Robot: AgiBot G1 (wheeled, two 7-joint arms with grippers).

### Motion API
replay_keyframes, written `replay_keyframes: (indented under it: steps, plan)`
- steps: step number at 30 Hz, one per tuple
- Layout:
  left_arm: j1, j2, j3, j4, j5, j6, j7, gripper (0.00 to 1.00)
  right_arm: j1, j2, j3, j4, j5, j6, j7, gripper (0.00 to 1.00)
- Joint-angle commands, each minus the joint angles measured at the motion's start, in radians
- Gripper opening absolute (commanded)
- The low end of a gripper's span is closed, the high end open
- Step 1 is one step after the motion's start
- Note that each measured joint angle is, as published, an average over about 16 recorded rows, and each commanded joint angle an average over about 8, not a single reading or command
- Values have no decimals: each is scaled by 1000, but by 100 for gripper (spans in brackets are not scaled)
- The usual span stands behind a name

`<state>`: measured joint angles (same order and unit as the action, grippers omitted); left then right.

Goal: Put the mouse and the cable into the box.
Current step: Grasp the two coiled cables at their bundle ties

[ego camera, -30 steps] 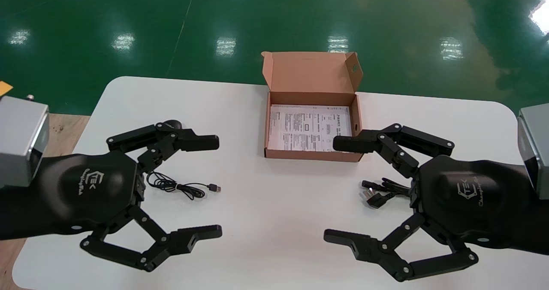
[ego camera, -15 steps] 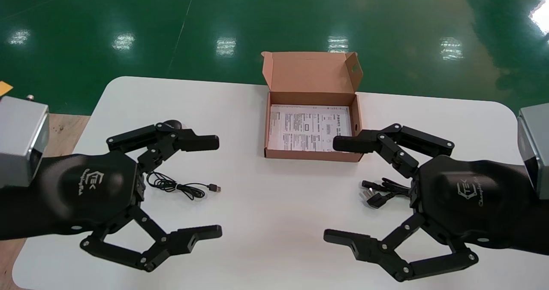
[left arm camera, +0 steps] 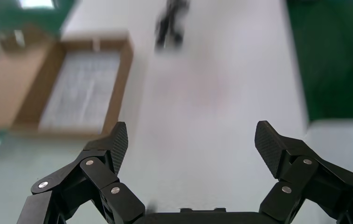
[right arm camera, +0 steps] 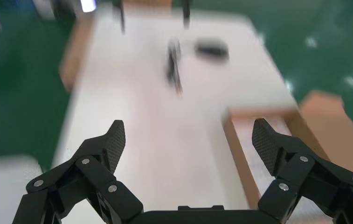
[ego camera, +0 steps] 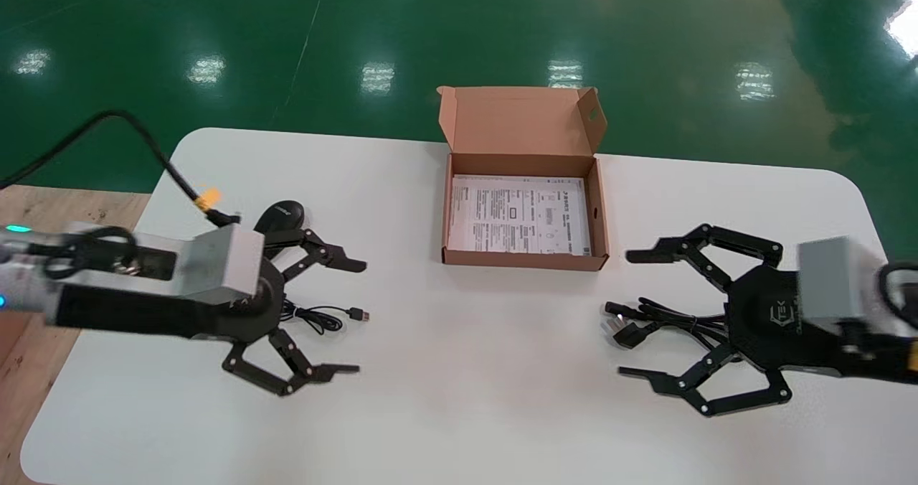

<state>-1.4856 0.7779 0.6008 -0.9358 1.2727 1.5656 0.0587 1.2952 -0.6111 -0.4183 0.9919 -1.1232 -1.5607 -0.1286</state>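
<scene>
We've got one mouse (ego camera: 280, 217) and one thin cable (ego camera: 319, 318) on the surface (ego camera: 459, 377) by our left claw (ego camera: 358, 317), plus one thicker cable (ego camera: 649, 318) by our right claw (ego camera: 627, 315). Both claws are spread wide, holding nothing. The one box (ego camera: 522, 123) sits open farther back with a printed sheet (ego camera: 520, 212) inside.

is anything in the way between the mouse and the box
Nothing visible. Only bare table lies between the mouse and the open box. The open left claw hovers beside the mouse, over its cord; the open right claw by the black cable.
</scene>
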Motion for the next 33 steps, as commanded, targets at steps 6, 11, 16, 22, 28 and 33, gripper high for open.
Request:
replay_keyframes:
  steps: [6, 11, 16, 22, 28, 33]
  plan:
    - [-136, 112, 111, 318, 206, -29, 203, 100, 132, -56, -105, -210, -238, 24, -209, 100]
    - [-190, 186, 144, 525, 273, -82, 330, 100, 207, -116, -150, -371, -343, 58, -329, 100]
    - [-219, 241, 168, 675, 320, -141, 439, 100, 264, -166, -181, -524, -413, 96, -434, 100]
    - [-234, 283, 184, 803, 350, -207, 535, 100, 306, -223, -204, -689, -459, 148, -541, 100]
    - [-240, 307, 186, 866, 355, -252, 579, 100, 324, -267, -212, -795, -476, 194, -599, 95]
    - [-245, 317, 183, 897, 353, -273, 586, 43, 334, -285, -216, -839, -484, 213, -617, 33]
